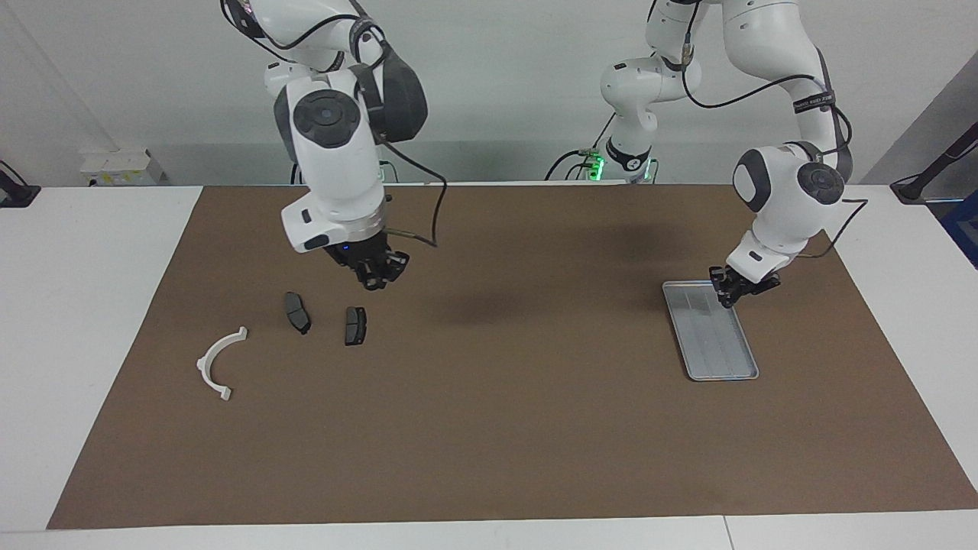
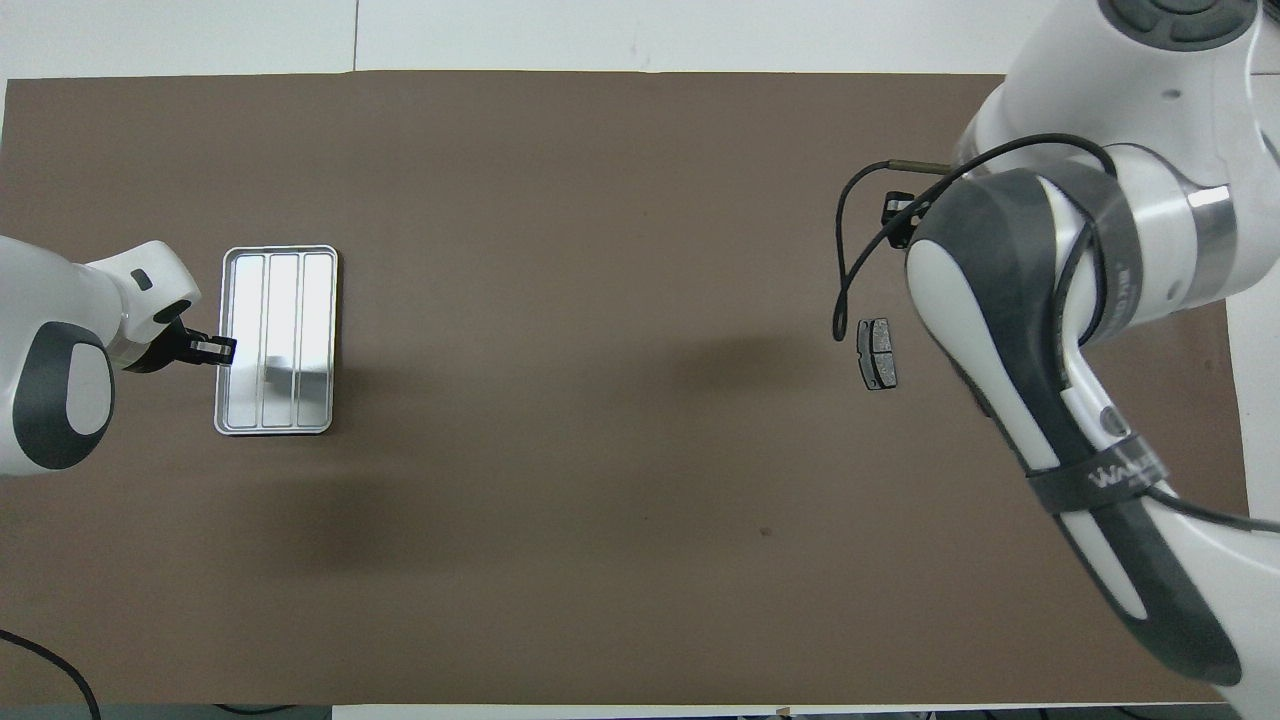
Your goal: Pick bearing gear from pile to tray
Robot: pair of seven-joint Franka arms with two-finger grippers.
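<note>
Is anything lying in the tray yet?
No, the tray shows only its bare ribbed floor, with the left claw at its rim.

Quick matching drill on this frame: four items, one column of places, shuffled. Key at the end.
1. tray
2. white curved bracket
3. left gripper
4. right gripper

A. toward the right arm's end, farthest from the robots of the loose parts
B. over the two dark pads
C. toward the left arm's end of the brown mat
D. at the tray's rim nearest the robots

Pairs: 1-C, 2-A, 3-D, 4-B
</note>
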